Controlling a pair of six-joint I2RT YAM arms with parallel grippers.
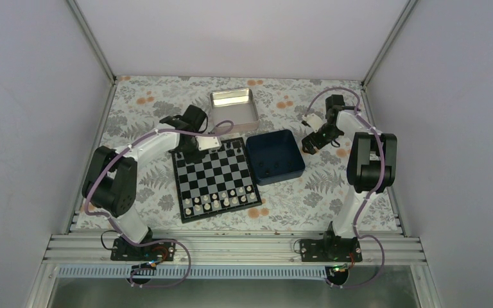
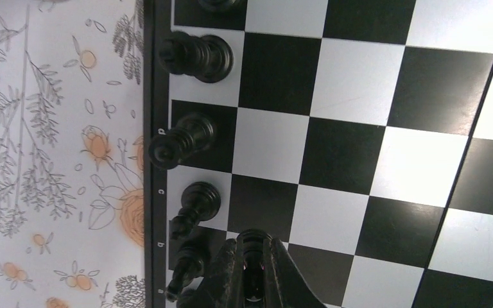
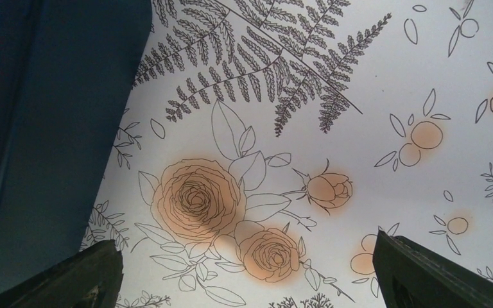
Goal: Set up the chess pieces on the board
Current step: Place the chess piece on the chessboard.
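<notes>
The board (image 1: 215,181) lies in the middle of the table, with cream-white chessmen (image 1: 221,200) along its near rows. A few black chess pieces (image 1: 234,147) stand on its far row. My left gripper (image 1: 196,149) hangs over the board's far left corner. In the left wrist view it (image 2: 253,242) is shut on a black chess piece (image 2: 255,269), just above a square in the second file from the edge. Beside it, several black pieces (image 2: 183,138) line the edge squares. My right gripper (image 1: 309,142) is open and holds nothing (image 3: 245,244) above the flowered cloth.
A navy blue box (image 1: 275,156) sits right of the board; its wall (image 3: 38,128) is close to the right gripper's left finger. A shiny metal tin (image 1: 233,108) stands behind the board. Flowered cloth (image 1: 334,199) covers the table inside white walls.
</notes>
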